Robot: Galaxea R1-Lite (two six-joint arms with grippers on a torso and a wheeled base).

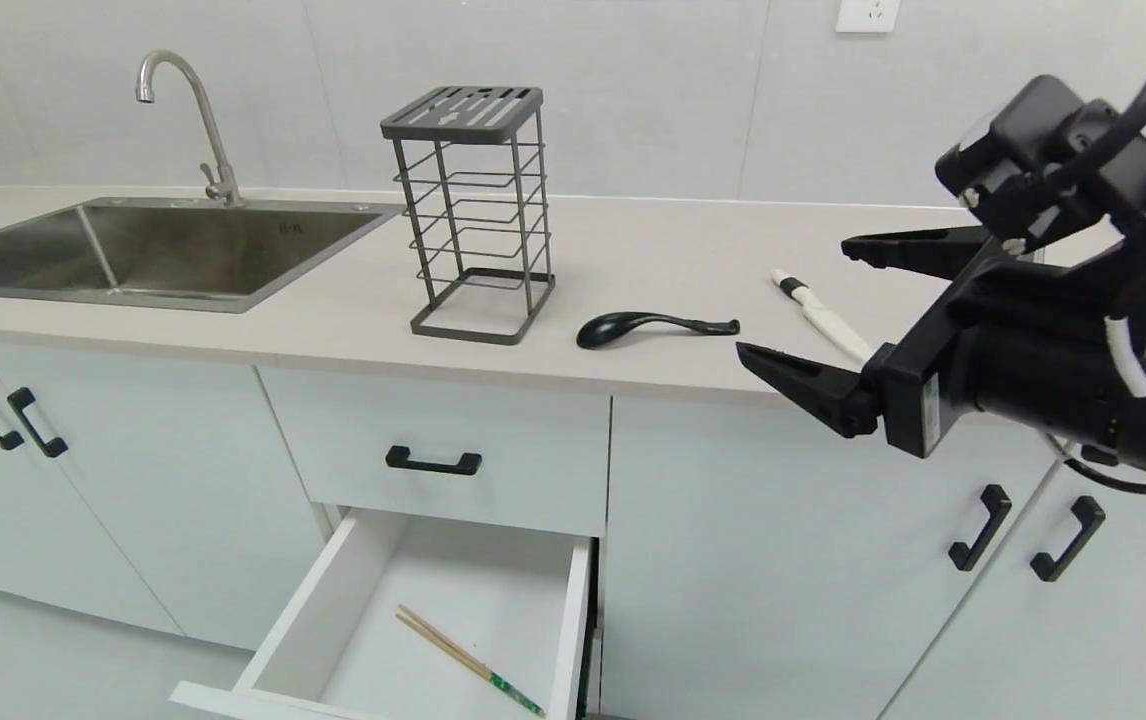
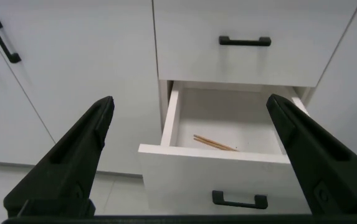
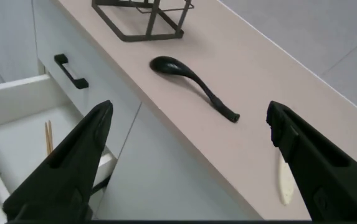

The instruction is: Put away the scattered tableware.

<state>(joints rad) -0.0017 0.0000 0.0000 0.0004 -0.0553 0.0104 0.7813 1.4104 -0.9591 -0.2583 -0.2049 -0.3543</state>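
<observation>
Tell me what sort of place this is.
Most likely a home kitchen: a steel sink with a faucet is set into the countertop, the white cabinets below include an open drawer holding chopsticks, and a black spoon lies on top.

The rack (image 1: 473, 215) stands on the counter (image 1: 653, 250). Left of the rack the sink (image 1: 153, 250) is set into the counter, with the tap (image 1: 188, 120) behind it. Just right of the rack lies the spoon (image 1: 648, 326), bowl end nearest the rack. Farther right lies a long utensil (image 1: 823, 315). Past it hangs the right gripper (image 1: 793, 298). Below the rack the drawer (image 1: 298, 600) stands open, with chopsticks (image 1: 468, 660) in it.
</observation>
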